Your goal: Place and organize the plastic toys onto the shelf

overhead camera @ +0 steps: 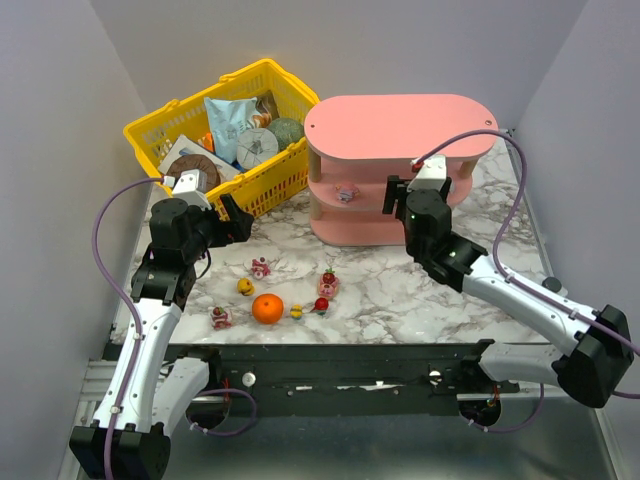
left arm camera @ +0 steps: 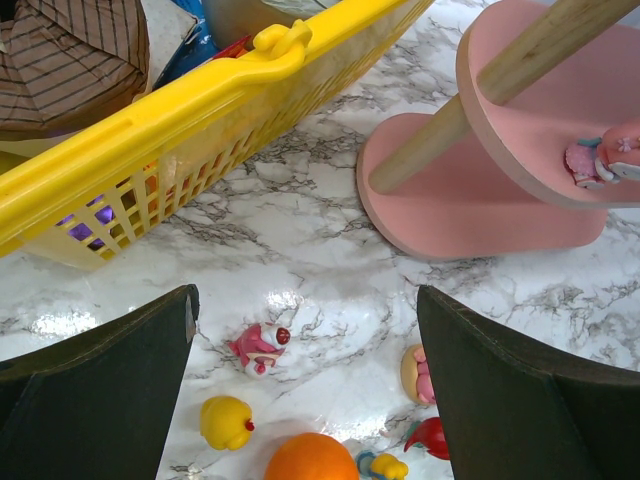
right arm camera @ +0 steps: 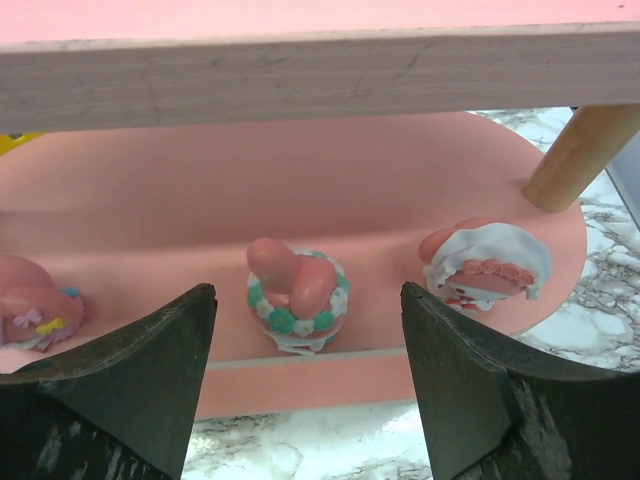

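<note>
From above we see the shelf [overhead camera: 400, 128] at the back right of the table [overhead camera: 420, 295], the basket [overhead camera: 262, 185] to its left, and six toys [overhead camera: 328, 281] loose on the marble around the ball [overhead camera: 267, 309], among them a pink toy [overhead camera: 261, 267] and a yellow toy [overhead camera: 245, 287]. That view shows only one small figure on the middle board. The right wrist view, looking in under the top board, shows more: three stand on the middle board. A ringed toy [right arm camera: 297, 300], pink with green and white beads, is in the centre. A bonneted toy [right arm camera: 487, 268] is to its right near a wooden post [right arm camera: 580, 155], and a third toy [right arm camera: 35, 315] is cut off by the left edge. The right claw [right arm camera: 305, 298] is spread wide at that board's front edge. The ringed toy shows between its fingers with a gap on each side, and we see nothing in its grip. The left wrist view shows the shelf's bottom board and the basket wall from above. The left claw [left arm camera: 305, 308] hangs above the table between basket and shelf, just as wide and empty, with the loose toys and ball below it.
</note>
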{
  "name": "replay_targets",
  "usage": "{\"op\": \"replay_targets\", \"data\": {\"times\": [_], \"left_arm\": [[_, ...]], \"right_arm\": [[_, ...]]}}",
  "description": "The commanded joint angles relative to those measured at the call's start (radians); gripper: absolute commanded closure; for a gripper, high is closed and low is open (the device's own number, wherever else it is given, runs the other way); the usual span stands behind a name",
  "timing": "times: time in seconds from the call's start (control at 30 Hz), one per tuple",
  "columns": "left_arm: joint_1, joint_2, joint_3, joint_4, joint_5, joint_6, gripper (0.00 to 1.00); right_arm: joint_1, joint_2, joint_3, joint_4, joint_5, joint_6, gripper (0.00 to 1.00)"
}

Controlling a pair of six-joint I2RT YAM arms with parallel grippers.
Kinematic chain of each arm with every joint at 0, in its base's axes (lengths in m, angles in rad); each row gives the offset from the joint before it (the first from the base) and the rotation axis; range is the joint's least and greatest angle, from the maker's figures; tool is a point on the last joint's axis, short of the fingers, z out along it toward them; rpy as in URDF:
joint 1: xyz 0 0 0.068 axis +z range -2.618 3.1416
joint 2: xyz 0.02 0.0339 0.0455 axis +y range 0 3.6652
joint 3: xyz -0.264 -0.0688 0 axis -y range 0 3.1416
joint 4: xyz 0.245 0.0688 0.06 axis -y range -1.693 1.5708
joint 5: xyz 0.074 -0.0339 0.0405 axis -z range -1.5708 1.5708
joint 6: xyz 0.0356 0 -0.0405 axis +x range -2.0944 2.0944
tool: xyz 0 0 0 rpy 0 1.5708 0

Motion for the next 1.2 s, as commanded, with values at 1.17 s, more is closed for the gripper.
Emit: {"op": "replay_targets", "data": {"times": [1.17], "left_arm": [[0.005, -0.004, 0.000, -0.003, -0.002, 0.015, 0.01]], "right_arm": [[-0.050, 0.092, -0.021, 0.074, -0.121, 0.043, 0.46]]}}
